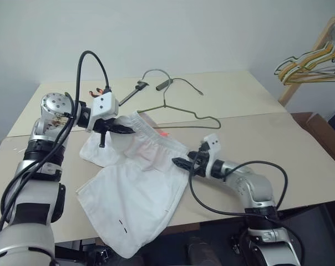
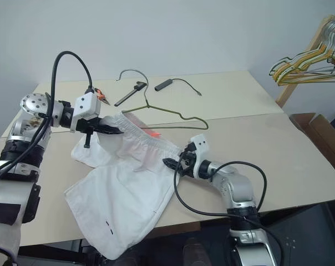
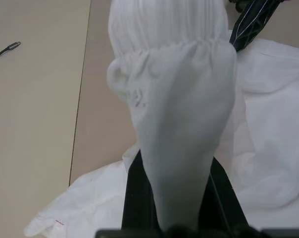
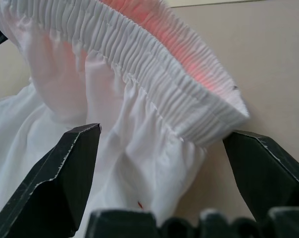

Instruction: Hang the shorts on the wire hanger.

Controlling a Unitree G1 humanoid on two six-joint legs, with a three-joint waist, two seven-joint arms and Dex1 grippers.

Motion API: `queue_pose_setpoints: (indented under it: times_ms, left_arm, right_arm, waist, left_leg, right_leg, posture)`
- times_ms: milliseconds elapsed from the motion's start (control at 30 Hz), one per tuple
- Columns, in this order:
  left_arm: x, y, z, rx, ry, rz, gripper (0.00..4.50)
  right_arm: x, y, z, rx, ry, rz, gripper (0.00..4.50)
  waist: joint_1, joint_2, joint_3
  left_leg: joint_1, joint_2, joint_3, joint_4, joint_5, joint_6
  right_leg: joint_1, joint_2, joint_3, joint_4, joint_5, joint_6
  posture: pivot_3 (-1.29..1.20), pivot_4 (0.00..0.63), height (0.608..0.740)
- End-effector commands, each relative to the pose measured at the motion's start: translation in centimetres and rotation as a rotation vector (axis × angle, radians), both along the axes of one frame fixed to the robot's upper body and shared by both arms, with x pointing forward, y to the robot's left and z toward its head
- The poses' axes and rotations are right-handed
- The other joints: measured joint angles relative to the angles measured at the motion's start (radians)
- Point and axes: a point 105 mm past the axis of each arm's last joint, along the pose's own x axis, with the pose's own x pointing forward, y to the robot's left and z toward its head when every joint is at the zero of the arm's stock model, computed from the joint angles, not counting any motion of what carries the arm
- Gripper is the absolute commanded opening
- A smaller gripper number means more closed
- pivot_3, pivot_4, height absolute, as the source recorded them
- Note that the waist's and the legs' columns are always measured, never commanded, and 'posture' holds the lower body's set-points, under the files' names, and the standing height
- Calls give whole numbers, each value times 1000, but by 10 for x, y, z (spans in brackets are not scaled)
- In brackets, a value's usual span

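Note:
The white shorts (image 1: 140,194) lie spread on the beige table (image 1: 278,144), one leg hanging over its front edge. My left gripper (image 1: 126,128) is shut on the gathered waistband's left end and holds it raised; in the left wrist view the fabric (image 3: 179,124) bunches between the black fingers (image 3: 137,198). At the waistband's right end my right gripper (image 1: 178,163) is open. In the right wrist view its fingers (image 4: 65,168) stand on either side of the waistband corner (image 4: 189,99), apart from it. The wire hanger (image 1: 181,110) lies flat just behind the shorts.
Behind the hanger lie a black-handled tool (image 1: 133,91), a small black device with a cable (image 1: 163,84) and an orange-tipped tool (image 1: 101,91). A bunch of coloured hangers (image 1: 314,58) hangs on a wooden stand at the far right, beyond the table.

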Motion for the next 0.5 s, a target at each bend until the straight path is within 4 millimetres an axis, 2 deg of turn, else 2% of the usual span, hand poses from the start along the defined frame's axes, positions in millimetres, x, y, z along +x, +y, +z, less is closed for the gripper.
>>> queue_pose_setpoints:
  times_ms: [33,367,500]
  left_arm:
    - [0,0,16,-34,-57,1,0]
    - [-8,9,6,-29,-26,13,0]
    - [-17,17,1,-24,0,13,0]
  right_arm:
    - [-2,9,12,47,-22,57,3651]
    - [-4,-2,22,94,-41,34,178]
    - [1,-25,23,47,-64,-24,81]
  waist:
    - [-1,0,0]
    - [-12,0,0]
    - [-12,0,0]
  left_leg:
    - [0,0,0,0,0,0]
    - [1,0,-1,0,0,0]
    - [0,0,-1,-1,0,0]
  right_leg:
    - [0,0,0,0,0,0]
    - [0,1,0,0,0,0]
    - [0,0,0,0,0,0]
  posture:
    - [-88,39,740]
    - [-94,53,740]
    - [-94,59,740]
